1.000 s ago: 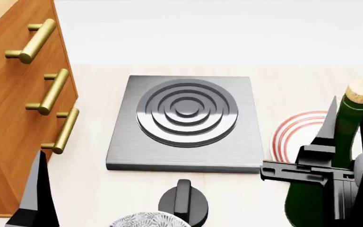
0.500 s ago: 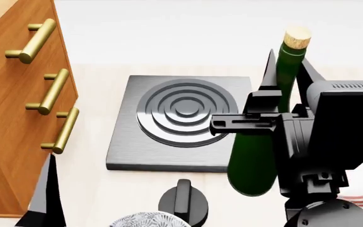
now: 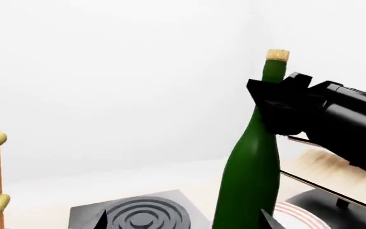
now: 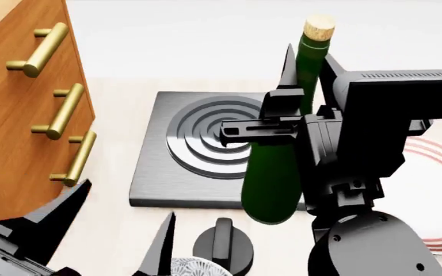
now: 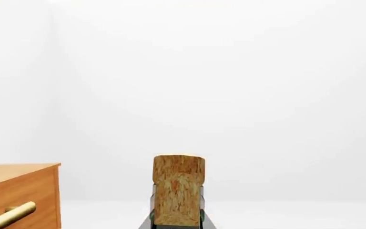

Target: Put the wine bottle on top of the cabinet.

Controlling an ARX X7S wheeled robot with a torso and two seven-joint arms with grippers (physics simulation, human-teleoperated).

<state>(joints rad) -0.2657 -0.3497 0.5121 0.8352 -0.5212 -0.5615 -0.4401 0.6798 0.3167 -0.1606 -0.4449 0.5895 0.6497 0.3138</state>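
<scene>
Head view: your right gripper (image 4: 301,86) jaws clamp the wine bottle (image 4: 276,172) neck; left gripper (image 4: 121,224) jaws open. Keep it upright, clear the cabinet (image 4: 14,132) edge.

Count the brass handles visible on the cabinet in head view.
3, stacked down the cabinet front at the view's left: top handle, middle handle, bottom handle. More may sit outside the frame.
</scene>
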